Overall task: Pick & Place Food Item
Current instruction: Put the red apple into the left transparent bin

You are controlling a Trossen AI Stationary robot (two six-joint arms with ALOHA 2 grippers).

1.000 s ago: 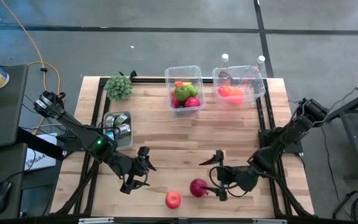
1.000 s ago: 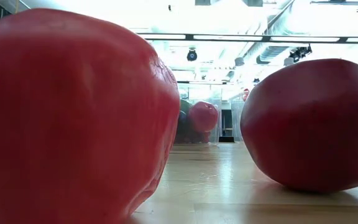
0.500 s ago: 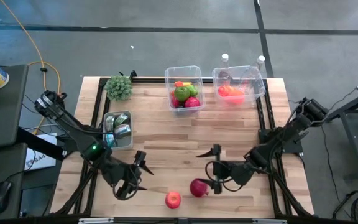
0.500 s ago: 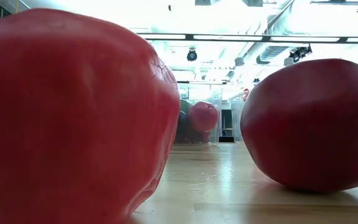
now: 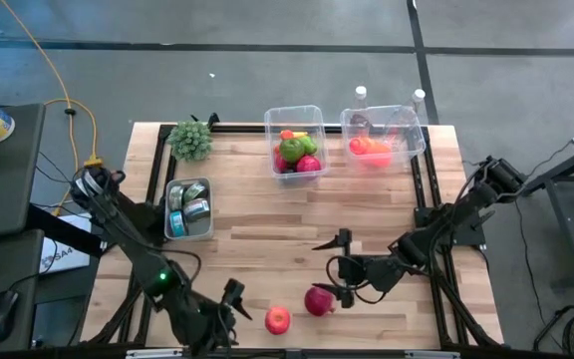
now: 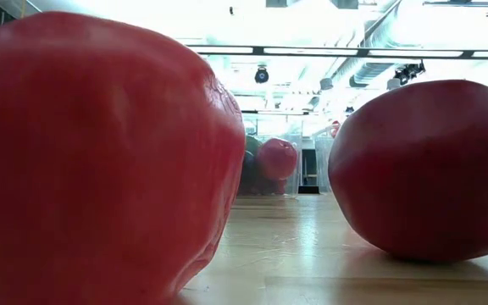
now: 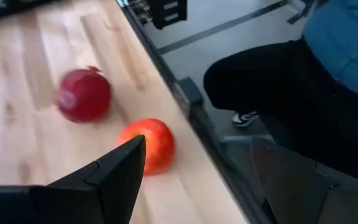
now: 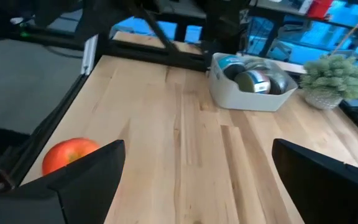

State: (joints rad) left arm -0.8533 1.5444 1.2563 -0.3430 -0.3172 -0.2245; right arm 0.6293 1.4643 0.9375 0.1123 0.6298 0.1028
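A red-orange apple (image 5: 278, 319) rests on the wooden table close to its near edge, with a dark red round fruit (image 5: 318, 300) just to its right. Both loom large in the low view, the apple (image 6: 91, 152) on the left and the dark fruit (image 6: 422, 169) on the right. My left gripper (image 5: 232, 302) hangs open left of the apple, and its wrist view shows the apple (image 7: 148, 144) and the dark fruit (image 7: 84, 94) ahead of its fingers. My right gripper (image 5: 339, 267) stands open just beyond the dark fruit, pointing toward the table's left.
At the far edge stand a clear bin (image 5: 297, 140) of mixed fruit and a second clear bin (image 5: 382, 135) holding an orange item. A white tray of cans (image 5: 189, 207) and a green plant (image 5: 190, 140) sit at the left. A person's leg (image 7: 272, 81) shows beyond the near edge.
My left gripper has swung toward the table's near edge and a little to the right, ending beside the apple. My right gripper has shifted slightly toward the table's left and rolled a little. Both fruits lie where they were.
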